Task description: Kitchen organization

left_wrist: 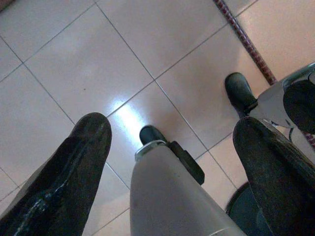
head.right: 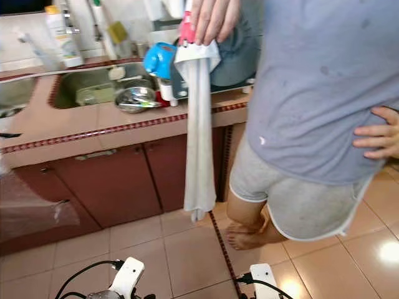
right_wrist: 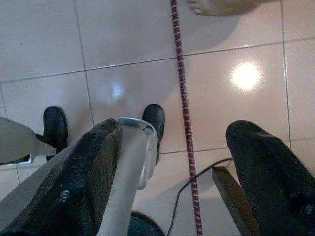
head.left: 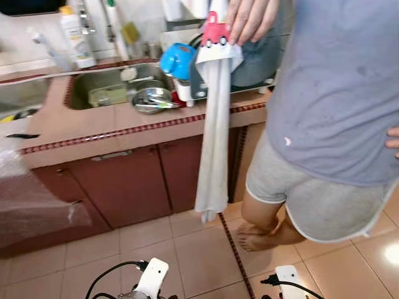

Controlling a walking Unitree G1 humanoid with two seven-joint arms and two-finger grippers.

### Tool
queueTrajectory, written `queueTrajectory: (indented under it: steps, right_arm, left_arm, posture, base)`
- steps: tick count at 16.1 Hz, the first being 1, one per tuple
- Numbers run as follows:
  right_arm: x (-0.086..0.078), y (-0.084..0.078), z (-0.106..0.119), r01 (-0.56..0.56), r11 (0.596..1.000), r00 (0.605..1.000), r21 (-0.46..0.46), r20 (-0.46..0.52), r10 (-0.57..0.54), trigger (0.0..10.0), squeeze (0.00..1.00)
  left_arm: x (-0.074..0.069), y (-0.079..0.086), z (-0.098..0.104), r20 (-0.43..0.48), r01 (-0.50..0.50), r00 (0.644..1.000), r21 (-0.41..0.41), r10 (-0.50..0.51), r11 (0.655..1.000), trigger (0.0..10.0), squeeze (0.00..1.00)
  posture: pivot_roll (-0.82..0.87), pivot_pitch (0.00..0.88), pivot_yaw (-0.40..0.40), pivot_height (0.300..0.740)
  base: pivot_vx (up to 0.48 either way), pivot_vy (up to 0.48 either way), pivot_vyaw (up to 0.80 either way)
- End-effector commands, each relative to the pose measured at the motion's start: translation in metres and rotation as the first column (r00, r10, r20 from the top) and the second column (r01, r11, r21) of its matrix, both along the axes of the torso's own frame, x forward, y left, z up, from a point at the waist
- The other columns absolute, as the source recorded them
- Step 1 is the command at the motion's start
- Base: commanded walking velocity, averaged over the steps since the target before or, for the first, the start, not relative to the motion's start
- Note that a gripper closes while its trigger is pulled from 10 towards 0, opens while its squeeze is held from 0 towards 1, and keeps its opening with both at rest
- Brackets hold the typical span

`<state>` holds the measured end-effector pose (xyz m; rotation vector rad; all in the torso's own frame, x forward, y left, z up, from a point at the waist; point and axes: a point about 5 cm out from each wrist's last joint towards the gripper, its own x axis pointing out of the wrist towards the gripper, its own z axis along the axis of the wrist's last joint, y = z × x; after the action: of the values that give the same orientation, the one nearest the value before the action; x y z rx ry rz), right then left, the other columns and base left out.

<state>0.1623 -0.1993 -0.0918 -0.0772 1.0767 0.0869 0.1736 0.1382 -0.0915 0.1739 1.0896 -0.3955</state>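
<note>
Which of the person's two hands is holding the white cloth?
The raised hand, pinching the white cloth so it hangs before the counter. The other hand rests on the hip, empty.
</note>
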Motion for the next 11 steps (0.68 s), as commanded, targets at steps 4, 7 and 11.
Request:
queueTrajectory:
  steps: [4, 7, 11]
  right_arm:
    - [0.006, 0.004, 0.002, 0.012, 1.0, 1.0, 0.023, 0.016, -0.012, 10.0, 0.0]
    - [0.01, 0.006, 0.004, 0.021, 0.999, 0.999, 0.036, 0.03, -0.022, 10.0, 0.0]
    - [0.028, 0.01, 0.011, 0.048, 0.997, 0.996, 0.057, 0.078, -0.053, 10.0, 0.0]
  left_arm:
    - [-0.002, 0.021, -0.001, -0.03, -0.125, 0.992, 0.066, 0.127, 0.99, 10.0, 0.0]
    - [-0.002, 0.032, -0.001, -0.027, -0.18, 0.983, 0.083, 0.183, 0.98, 10.0, 0.0]
    - [-0.01, 0.038, -0.004, -0.031, -0.214, 0.976, 0.102, 0.218, 0.972, 10.0, 0.0]
  posture:
    - [-0.07, 0.0, 0.069, 0.74]
    - [-0.04, 0.0, 0.052, 0.74]
    - [0.01, 0.0, 0.021, 0.74]
  base:
    - [0.0, 0.0, 0.0]
    - [0.0, 0.0, 0.0]
    - [0.0, 0.0, 0.0]
